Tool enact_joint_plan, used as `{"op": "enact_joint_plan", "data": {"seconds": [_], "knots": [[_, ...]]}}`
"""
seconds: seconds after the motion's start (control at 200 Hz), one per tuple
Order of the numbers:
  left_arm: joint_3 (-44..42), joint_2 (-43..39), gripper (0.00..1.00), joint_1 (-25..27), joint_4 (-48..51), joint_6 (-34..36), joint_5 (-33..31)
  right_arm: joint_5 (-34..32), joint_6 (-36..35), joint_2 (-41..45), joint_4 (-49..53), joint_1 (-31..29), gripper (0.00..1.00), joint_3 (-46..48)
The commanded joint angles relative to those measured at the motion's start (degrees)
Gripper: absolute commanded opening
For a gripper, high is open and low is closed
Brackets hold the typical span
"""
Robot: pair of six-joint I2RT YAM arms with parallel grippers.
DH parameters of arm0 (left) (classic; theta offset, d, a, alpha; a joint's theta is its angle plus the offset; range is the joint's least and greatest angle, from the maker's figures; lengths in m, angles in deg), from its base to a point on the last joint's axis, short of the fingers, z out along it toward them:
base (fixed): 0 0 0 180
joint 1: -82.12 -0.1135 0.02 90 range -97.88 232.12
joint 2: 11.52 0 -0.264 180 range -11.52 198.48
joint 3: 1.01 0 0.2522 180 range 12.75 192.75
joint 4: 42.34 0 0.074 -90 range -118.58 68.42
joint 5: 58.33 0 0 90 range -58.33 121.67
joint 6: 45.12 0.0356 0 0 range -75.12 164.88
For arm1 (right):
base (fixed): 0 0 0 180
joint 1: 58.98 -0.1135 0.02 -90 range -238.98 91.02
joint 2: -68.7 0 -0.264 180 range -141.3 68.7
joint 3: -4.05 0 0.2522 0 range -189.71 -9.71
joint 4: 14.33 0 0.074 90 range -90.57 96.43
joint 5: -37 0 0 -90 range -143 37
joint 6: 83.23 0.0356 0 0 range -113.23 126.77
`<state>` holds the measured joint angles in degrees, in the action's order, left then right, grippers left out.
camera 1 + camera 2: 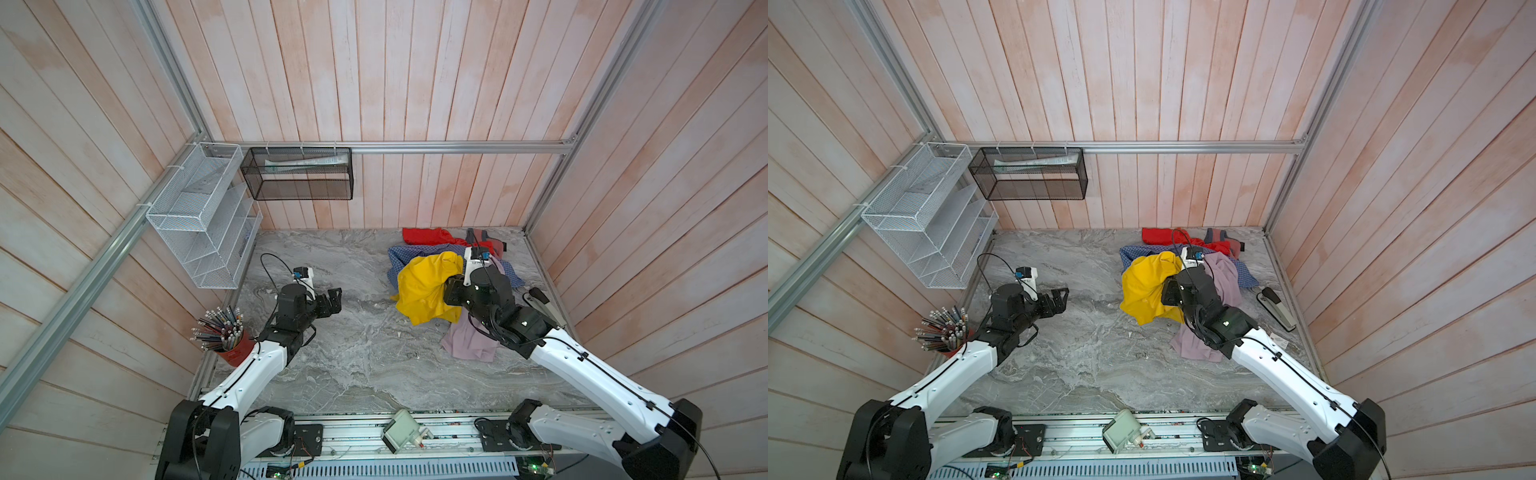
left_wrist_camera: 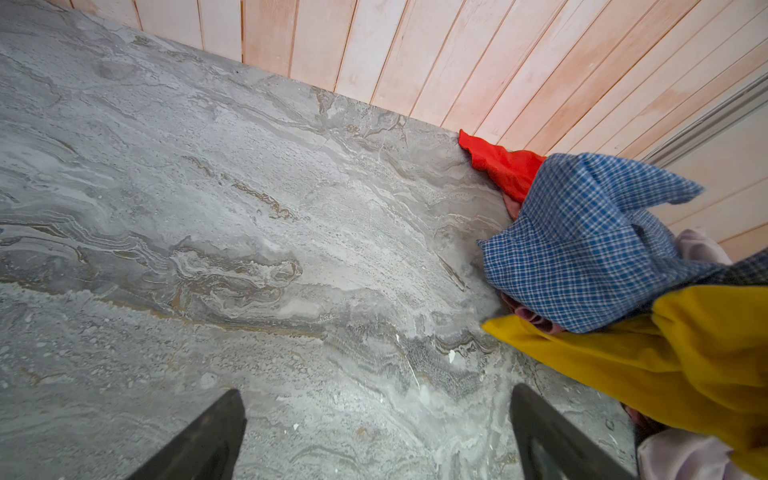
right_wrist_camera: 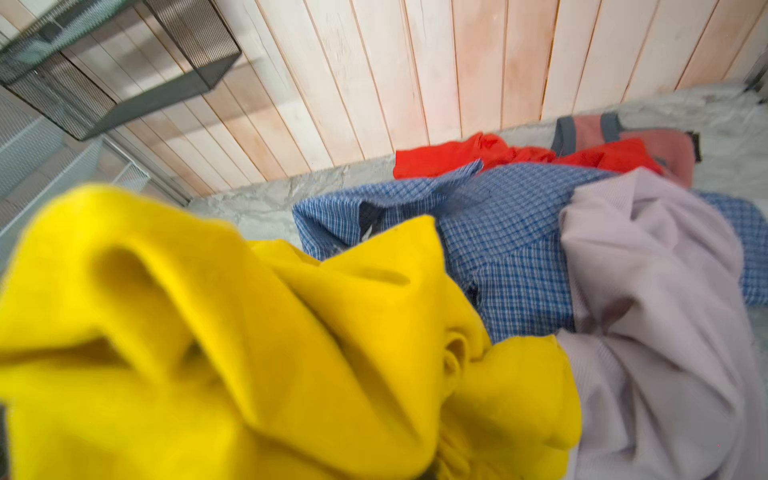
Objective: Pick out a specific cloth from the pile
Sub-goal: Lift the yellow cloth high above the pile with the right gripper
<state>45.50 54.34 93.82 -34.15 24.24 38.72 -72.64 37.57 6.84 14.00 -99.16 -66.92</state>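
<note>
The cloth (image 1: pixel 424 286) (image 1: pixel 1146 286), bright yellow, is bunched up at the left edge of the pile on the right of the marble table (image 1: pixel 353 340). My right gripper (image 1: pixel 454 286) (image 1: pixel 1169 291) is shut on the cloth. Yellow folds (image 3: pixel 208 332) fill its wrist view and hide its fingers. Around it the pile holds a blue checked shirt (image 1: pixel 401 255) (image 3: pixel 507 249), a lilac shirt (image 1: pixel 471 343) (image 3: pixel 656 291), a red-orange cloth (image 1: pixel 424 236) and a grey-and-pink piece (image 1: pixel 482 236). My left gripper (image 1: pixel 334 300) (image 2: pixel 378 436) hovers open over bare marble left of the pile, holding nothing.
A red cup of pencils (image 1: pixel 232 345) stands at the table's left edge beside my left arm. A white wire rack (image 1: pixel 199 216) and a black mesh basket (image 1: pixel 297 178) hang on the walls. A stapler (image 1: pixel 1277 309) lies at the right edge.
</note>
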Motion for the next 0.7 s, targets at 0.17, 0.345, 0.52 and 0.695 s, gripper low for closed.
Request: {"op": "enact_joint_plan", "data": {"seconds": [0.17, 0.345, 0.52, 0.695], "knots": [[-0.1, -0.1, 1.00, 0.2, -0.7, 0.2, 0.2, -9.2, -6.4, 4.9, -8.0, -0.5, 0.00, -3.5], [-0.2, -0.1, 1.00, 0.2, -0.9, -0.1, 0.3, -11.8, -11.8, 6.9, -15.2, -2.9, 0.00, -2.6], [0.0, -0.1, 1.00, 0.2, -1.0, 0.1, 0.5, -9.5, -18.9, 6.5, -22.3, -4.9, 0.00, -3.7], [0.3, -0.4, 1.00, 0.2, -1.0, 0.3, 0.5, -5.6, -23.0, 3.8, -26.3, -6.6, 0.00, -5.6]]}}
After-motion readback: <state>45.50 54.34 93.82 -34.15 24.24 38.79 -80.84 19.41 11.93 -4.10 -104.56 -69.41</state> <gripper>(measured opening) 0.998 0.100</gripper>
